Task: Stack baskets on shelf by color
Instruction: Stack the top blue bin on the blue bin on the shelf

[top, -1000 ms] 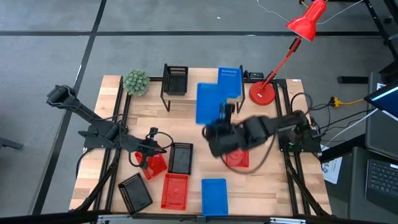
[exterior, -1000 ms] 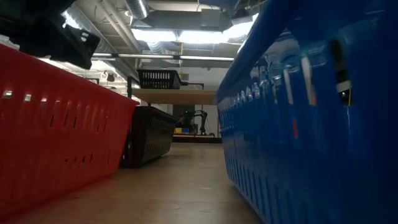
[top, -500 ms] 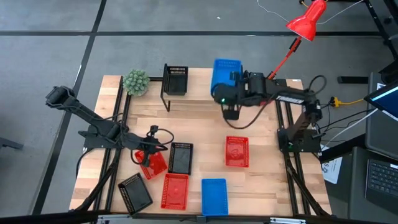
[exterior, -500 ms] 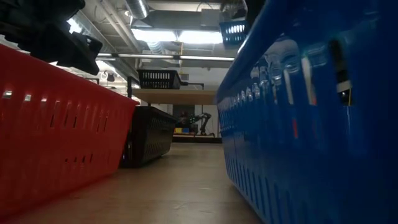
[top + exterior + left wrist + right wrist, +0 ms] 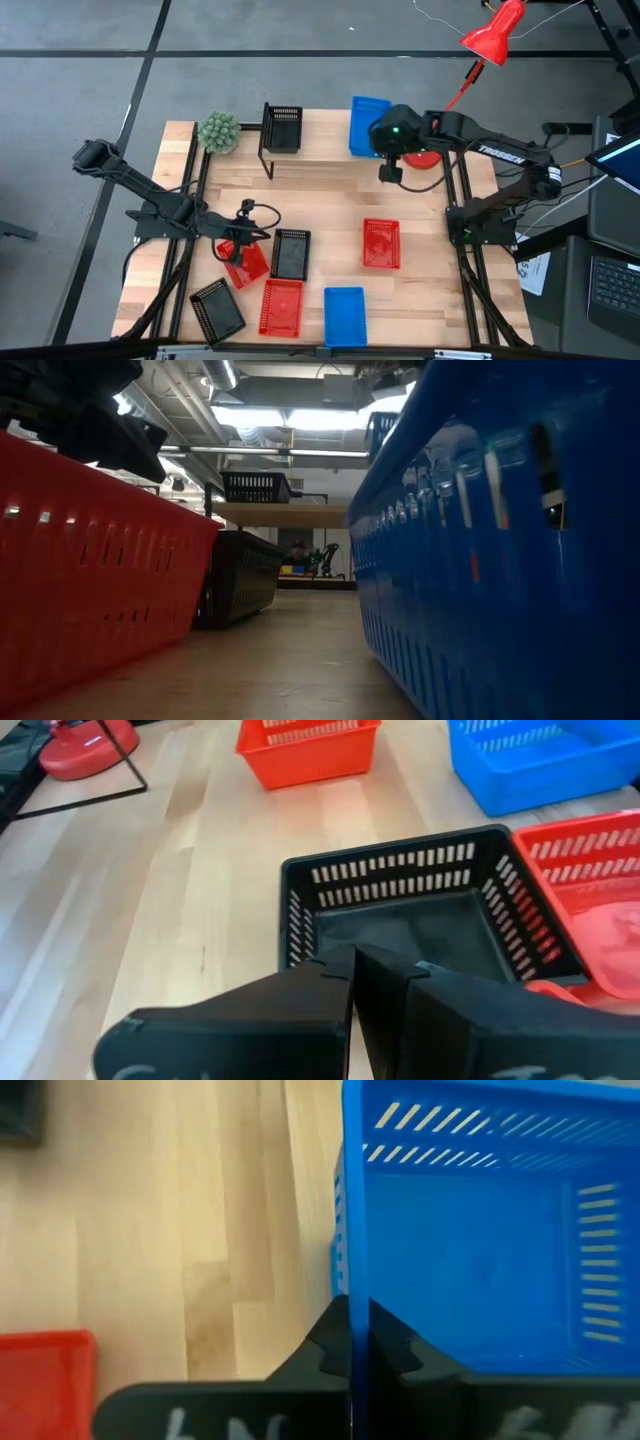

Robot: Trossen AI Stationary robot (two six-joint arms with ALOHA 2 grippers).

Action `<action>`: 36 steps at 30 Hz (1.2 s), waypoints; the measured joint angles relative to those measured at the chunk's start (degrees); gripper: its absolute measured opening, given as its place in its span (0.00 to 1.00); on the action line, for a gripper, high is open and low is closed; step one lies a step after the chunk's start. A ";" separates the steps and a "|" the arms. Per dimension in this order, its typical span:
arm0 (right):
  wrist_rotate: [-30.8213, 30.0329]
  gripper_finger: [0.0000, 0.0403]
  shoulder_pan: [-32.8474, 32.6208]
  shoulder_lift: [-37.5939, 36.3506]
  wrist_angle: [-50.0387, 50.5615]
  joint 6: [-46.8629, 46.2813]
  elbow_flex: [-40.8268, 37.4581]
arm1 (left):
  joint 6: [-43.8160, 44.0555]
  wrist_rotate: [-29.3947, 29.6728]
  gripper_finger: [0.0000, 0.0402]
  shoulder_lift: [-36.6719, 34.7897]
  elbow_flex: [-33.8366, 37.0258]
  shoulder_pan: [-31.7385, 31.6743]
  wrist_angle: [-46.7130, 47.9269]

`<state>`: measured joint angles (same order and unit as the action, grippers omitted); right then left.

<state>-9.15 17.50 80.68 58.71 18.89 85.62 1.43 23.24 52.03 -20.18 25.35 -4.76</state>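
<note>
In the high view my right gripper (image 5: 383, 140) is shut on a blue basket (image 5: 367, 124) over the right end of the shelf (image 5: 330, 150). The low view shows that basket (image 5: 384, 430) in the air, higher than the shelf plank (image 5: 280, 515). A black basket (image 5: 283, 128) stands on the shelf's left end. My left gripper (image 5: 238, 248) is shut over a skewed red basket (image 5: 250, 268) on the table's left side. On the table lie two more red baskets (image 5: 379, 243) (image 5: 283, 305), two black (image 5: 290, 253) (image 5: 217, 310) and one blue (image 5: 345, 315). My left gripper (image 5: 356, 965) is shut at the far right corner of the red basket (image 5: 560, 988), coming from above; its own fingers hide the place of contact. My right gripper (image 5: 350, 1325) pinches one side wall (image 5: 350, 1270) of the blue basket, one finger inside and one outside, pointing down. The basket is lifted clear and roughly level.
A red desk lamp has its base (image 5: 422, 150) just right of the shelf and its head (image 5: 493, 30) beyond the far edge. A green plant ball (image 5: 218, 130) sits left of the shelf. Bare wood (image 5: 320, 200) lies between the shelf and the baskets.
My right gripper has carried the blue basket from over the middle of the table toward the far edge and then rightward, stopping over the shelf's right end, turning as it went. In the low view the basket has come into sight high above the shelf.
</note>
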 joint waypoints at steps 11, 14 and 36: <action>0.75 0.00 4.85 0.33 -4.49 3.69 -4.79 | 1.14 0.00 0.00 0.00 0.00 -2.50 -0.02; 3.12 0.00 6.19 0.33 -4.23 3.78 -4.79 | 1.08 -0.02 0.00 0.00 0.00 -2.48 -0.02; 3.26 0.19 7.93 0.26 -4.84 2.59 -5.92 | 1.48 0.00 0.00 0.02 0.00 -2.48 0.00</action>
<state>-5.89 25.43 80.94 53.87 21.49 79.70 2.92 23.24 52.05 -20.18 22.87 -4.75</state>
